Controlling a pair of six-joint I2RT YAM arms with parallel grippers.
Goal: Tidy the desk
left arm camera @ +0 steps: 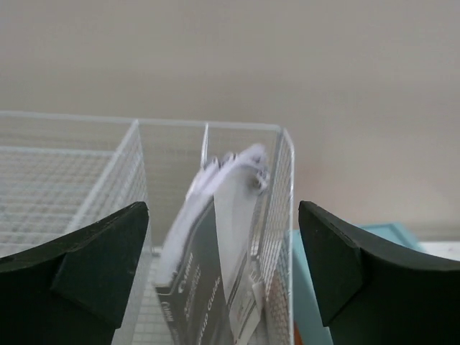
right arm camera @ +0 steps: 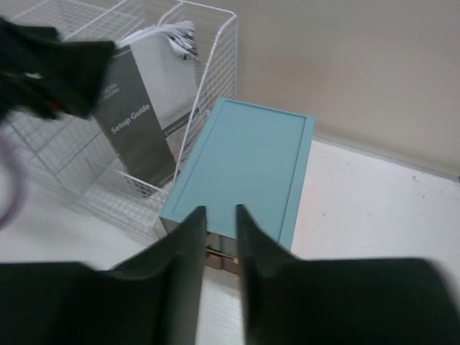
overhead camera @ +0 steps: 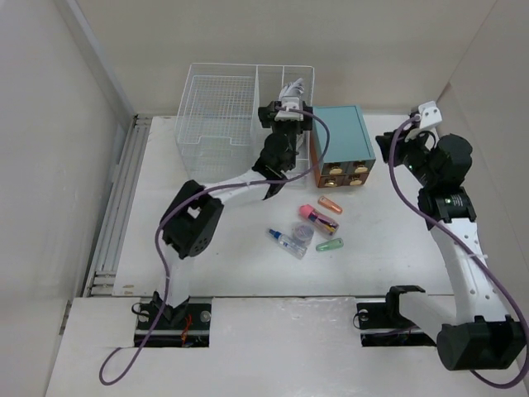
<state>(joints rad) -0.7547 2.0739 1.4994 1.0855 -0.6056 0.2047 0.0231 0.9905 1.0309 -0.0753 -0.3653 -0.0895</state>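
1. the worktop (overhead camera: pixel 380 240) is the big white surface that fills the middle of the top view, with pale panels on its left, far and right sides. both arm bases sit at its near edge.
2. a wire basket (overhead camera: pixel 207 124) stands at the far left-centre of the worktop. it is split into a wide left bay and a narrow right bay.
3. a booklet (overhead camera: pixel 293 87) stands tilted in the narrow right bay. its cover is dark grey and its white pages curl at the top.
4. a teal-topped drawer box (overhead camera: pixel 343 136) sits just right of the basket, with its drawer fronts facing the near edge.
5. a loose cluster lies on the worktop in front of the box:
   - an orange capsule (overhead camera: pixel 330 202)
   - a pink marker (overhead camera: pixel 318 217)
   - a small clear round thing (overhead camera: pixel 303 232)
   - a green tube (overhead camera: pixel 329 245)
   - a blue-capped tube (overhead camera: pixel 285 241)
6. the left arm reaches over the basket's right bay. the left pincer (left arm camera: pixel 223 215) is spread wide. the booklet (left arm camera: pixel 215 244) rises between its fingers (left arm camera: pixel 100 259) and touches neither.
7. the right arm is raised at the right side of the worktop, and its camera looks down on the box (right arm camera: pixel 248 162). the right pincer (right arm camera: pixel 221 223) is drawn nearly together with only a thin slit between the fingers (right arm camera: pixel 187 251), and it grips nothing.
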